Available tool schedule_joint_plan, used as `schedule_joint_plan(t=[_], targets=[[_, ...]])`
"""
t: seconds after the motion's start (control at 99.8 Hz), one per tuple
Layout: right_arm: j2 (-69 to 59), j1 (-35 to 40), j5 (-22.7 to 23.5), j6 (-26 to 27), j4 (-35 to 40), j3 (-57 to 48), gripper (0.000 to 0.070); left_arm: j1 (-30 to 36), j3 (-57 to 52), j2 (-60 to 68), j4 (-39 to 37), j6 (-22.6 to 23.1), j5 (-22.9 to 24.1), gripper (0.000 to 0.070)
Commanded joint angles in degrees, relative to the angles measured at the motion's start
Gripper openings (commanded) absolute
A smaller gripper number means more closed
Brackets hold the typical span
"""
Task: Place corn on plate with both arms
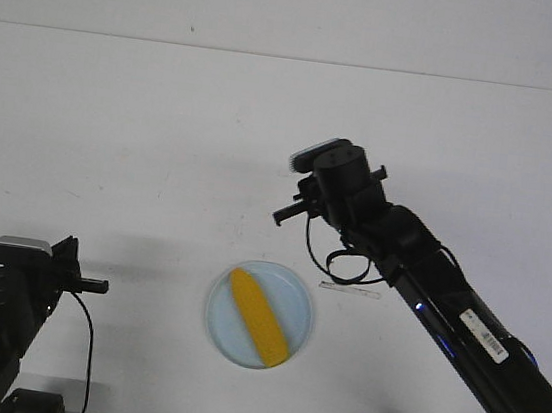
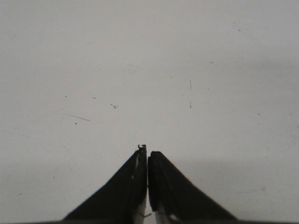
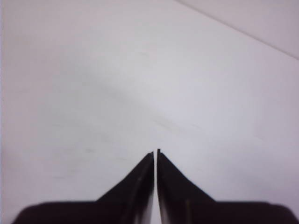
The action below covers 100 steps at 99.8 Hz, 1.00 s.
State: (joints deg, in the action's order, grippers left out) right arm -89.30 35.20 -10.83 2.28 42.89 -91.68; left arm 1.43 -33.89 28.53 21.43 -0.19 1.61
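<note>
The left hand (image 1: 95, 286) sits at the near left edge of the bench (image 1: 164, 132), its fingers pressed together on nothing. Right of it, the corn (image 1: 258, 318) lies diagonally on the plate (image 1: 225, 336). Farther off to the right, the right hand (image 1: 282, 214) hangs above the bench, fingers together and empty.

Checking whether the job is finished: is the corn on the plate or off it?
On it. The corn lies diagonally across the plate, one tip reaching the near rim, and neither gripper touches it.
</note>
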Motion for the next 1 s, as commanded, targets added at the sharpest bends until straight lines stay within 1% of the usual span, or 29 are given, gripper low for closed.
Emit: schedule_joint_plan(t=[0.0,0.09,0.211,0.401,0.612,0.852,0.992], targets=[[-0.39,-3.02,-0.39,-0.81,1.62,-0.98,0.0004,0.13,-0.35,0.20,-0.52,-0.26,0.20,0.0000],[-0.39,-8.55,-0.31,-0.81,4.24,-0.74,0.0004,0.13,-0.35,0.20,-0.52,-0.26,0.20,0.0000],[0.04,-15.15,0.52,-0.83,5.44,1.18,0.0004,0.13,-0.35,0.20,-0.55,-0.26,0.20,0.0000],[2.84,-22.99,0.92,-0.81,3.45,8.92,0.0004,0.13,-0.35,0.20,-0.55,-0.28,0.20,0.0000],[9.60,-27.93,3.91,-0.81,-2.91,22.53,0.0004,0.13,-0.35,0.20,-0.57,-0.26,0.20,0.0000],[22.97,-30.77,3.91,-0.83,-10.10,39.95,0.0004,0.13,-0.35,0.20,-0.55,-0.28,0.20,0.0000],[32.68,-31.28,3.85,-0.85,-11.67,47.52,0.0004,0.13,-0.35,0.20,-0.52,-0.28,0.20,0.0000]])
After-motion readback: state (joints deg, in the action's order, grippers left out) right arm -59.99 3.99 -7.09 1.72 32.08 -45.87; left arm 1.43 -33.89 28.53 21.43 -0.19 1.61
